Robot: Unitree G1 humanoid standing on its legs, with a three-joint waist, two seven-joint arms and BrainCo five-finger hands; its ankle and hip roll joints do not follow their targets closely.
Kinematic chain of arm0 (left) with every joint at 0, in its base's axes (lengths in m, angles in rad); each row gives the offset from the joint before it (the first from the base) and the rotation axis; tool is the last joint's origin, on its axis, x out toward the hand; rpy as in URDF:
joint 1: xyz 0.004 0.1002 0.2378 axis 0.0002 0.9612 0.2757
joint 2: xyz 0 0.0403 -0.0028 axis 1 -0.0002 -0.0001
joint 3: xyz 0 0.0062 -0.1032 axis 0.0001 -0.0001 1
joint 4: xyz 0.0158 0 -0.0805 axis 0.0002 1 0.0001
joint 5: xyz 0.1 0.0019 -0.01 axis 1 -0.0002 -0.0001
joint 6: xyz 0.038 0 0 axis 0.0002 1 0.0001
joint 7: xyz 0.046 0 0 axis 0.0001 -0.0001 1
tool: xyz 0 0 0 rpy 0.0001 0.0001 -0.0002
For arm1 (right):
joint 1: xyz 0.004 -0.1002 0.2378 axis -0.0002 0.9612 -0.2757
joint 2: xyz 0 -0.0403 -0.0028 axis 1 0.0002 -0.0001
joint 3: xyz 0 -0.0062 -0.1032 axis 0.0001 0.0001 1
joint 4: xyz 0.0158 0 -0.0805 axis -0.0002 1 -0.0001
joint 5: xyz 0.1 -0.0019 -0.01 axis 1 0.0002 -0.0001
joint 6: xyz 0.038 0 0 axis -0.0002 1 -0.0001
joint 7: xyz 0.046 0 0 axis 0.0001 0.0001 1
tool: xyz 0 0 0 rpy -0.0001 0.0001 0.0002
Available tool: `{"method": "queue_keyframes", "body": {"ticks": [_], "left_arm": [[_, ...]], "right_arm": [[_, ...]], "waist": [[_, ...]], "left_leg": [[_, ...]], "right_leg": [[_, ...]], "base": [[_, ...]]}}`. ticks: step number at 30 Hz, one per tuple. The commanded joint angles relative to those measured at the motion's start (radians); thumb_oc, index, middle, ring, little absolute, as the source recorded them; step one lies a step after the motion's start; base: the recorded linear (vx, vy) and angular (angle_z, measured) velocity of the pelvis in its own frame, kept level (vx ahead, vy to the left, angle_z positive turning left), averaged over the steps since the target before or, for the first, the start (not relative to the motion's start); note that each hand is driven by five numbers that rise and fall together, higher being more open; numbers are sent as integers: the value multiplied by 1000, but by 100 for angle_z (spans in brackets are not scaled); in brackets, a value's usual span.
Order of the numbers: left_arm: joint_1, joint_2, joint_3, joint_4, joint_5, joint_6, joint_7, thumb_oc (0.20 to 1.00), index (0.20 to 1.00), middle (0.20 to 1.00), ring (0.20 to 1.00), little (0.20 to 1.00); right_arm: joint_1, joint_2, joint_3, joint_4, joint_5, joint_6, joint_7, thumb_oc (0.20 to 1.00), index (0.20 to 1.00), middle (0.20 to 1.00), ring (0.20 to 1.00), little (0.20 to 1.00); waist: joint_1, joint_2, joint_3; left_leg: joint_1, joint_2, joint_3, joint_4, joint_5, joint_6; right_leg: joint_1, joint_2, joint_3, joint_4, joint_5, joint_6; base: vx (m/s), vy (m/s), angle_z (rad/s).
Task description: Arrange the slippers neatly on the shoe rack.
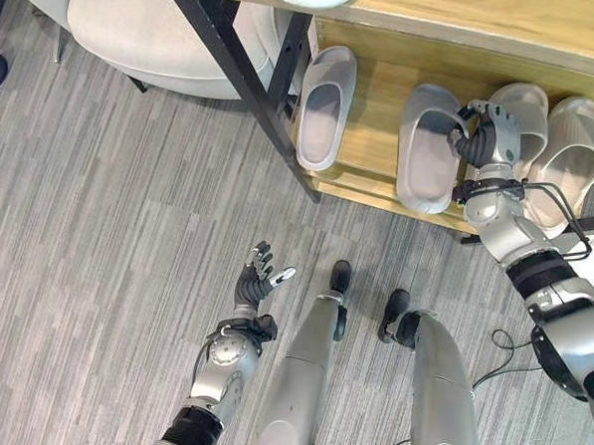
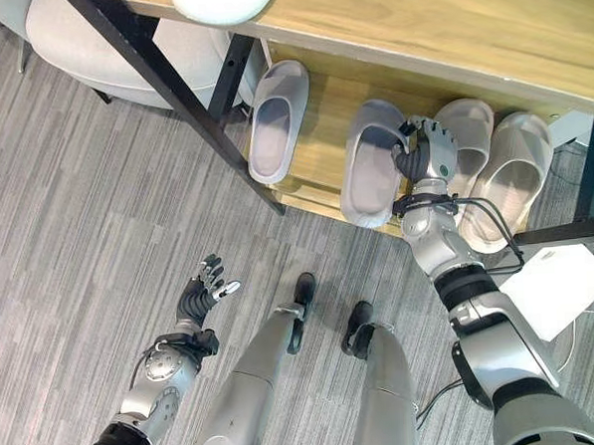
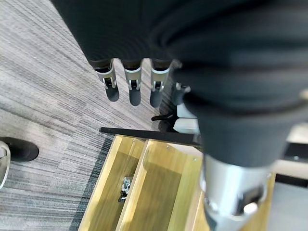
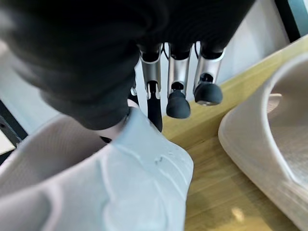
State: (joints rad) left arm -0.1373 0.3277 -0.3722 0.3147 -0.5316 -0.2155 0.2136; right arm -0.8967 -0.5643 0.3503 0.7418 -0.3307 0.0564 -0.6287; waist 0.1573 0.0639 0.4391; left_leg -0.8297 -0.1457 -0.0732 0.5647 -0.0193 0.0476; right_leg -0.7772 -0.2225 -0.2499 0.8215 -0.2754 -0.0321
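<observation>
The wooden shoe rack (image 1: pixel 372 129) holds several pale slippers on its low shelf. One slipper (image 1: pixel 326 106) lies alone at the left. A second slipper (image 1: pixel 423 151) sits mid-shelf, its heel hanging over the front edge. My right hand (image 1: pixel 487 138) rests at this slipper's right side, thumb hooked over the strap edge, fingers (image 4: pixel 178 103) curled at the strap (image 4: pixel 120 178). A pair of slippers (image 1: pixel 563 164) lies just right of the hand. My left hand (image 1: pixel 258 276) hovers open above the floor, fingers (image 3: pixel 134 91) straight.
A black slanted frame leg (image 1: pixel 240 76) crosses the rack's left end. A white cushioned seat (image 1: pixel 158 40) stands behind it at the upper left. A white sheet (image 2: pixel 555 289) lies on the floor at the right. Grey floor spreads to the left.
</observation>
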Motion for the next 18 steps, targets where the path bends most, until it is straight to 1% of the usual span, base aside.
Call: {"method": "queue_keyframes", "body": {"ticks": [1,3,4,8,11,12,13,14,15,16,18], "left_arm": [[9,17,-37,-58,-17,-54,-4,1000,1000,1000,1000,1000],[10,18,-39,-62,-17,-55,-4,1000,1000,1000,1000,1000],[11,23,-44,-71,-17,-58,-7,1000,1000,1000,1000,1000],[17,29,-56,-81,-16,-59,-8,1000,1000,1000,1000,1000],[21,31,-65,-90,-24,-58,-8,1000,1000,1000,1000,1000],[20,30,-74,-86,-30,-57,-10,1000,1000,1000,1000,1000],[19,30,-74,-85,-34,-55,-14,1000,1000,1000,1000,1000],[19,30,-74,-85,-34,-55,-14,1000,1000,1000,1000,1000],[17,30,-83,-76,-39,-51,-20,1000,1000,1000,1000,1000],[17,30,-83,-76,-39,-51,-20,1000,1000,1000,1000,1000],[16,31,-87,-72,-40,-47,-21,1000,1000,1000,1000,1000]], "right_arm": [[-48,-55,42,-13,-30,5,-33,200,200,200,200,200],[-59,-56,50,-3,-35,8,-36,200,200,200,200,200],[-84,-61,67,32,-49,19,-41,200,200,200,200,200],[-130,-61,92,88,-51,35,-51,200,200,200,200,200],[-157,-53,94,138,-32,44,-63,200,200,200,200,200],[-178,-39,99,174,3,38,-53,200,200,200,200,200],[-189,-37,115,201,13,36,-37,1000,1000,1000,1000,1000],[-189,-37,115,201,13,36,-37,1000,1000,1000,1000,1000],[-209,-22,123,227,60,27,-1,1000,1000,1000,1000,1000],[-210,-22,123,228,61,26,0,1000,1000,1000,1000,1000],[-212,-5,111,228,118,12,11,1000,1000,1000,1000,1000]], "waist": [[29,2,-45],[31,2,-47],[41,5,-49],[53,8,-48],[65,12,-46],[74,13,-43],[75,12,-43],[75,12,-42],[77,7,-42],[77,7,-41],[75,3,-38]], "left_leg": [[23,5,-63,98,-209,9],[20,4,-65,99,-210,9],[14,1,-68,101,-213,8],[8,-2,-75,106,-216,6],[4,-6,-81,101,-216,6],[4,-8,-86,98,-216,6],[7,-9,-87,92,-215,5],[8,-9,-87,92,-215,5],[18,-9,-88,82,-215,4],[20,-8,-88,81,-215,4],[35,-6,-86,71,-214,4]], "right_leg": [[20,-27,-7,-75,-25,40],[19,-27,-10,-77,-25,41],[18,-31,-16,-76,-30,42],[13,-36,-21,-71,-35,43],[9,-39,-23,-70,-35,45],[8,-40,-25,-69,-35,46],[11,-41,-25,-71,-35,47],[11,-41,-25,-72,-35,47],[21,-41,-27,-80,-34,47],[23,-41,-27,-81,-33,47],[38,-39,-27,-90,-30,46]], "base": [[56,-24,17],[48,-15,15],[58,-14,13],[48,-16,12],[40,-15,7],[35,-10,9],[35,-11,7],[41,-8,7],[26,-5,6],[36,-3,5],[26,1,3]]}}
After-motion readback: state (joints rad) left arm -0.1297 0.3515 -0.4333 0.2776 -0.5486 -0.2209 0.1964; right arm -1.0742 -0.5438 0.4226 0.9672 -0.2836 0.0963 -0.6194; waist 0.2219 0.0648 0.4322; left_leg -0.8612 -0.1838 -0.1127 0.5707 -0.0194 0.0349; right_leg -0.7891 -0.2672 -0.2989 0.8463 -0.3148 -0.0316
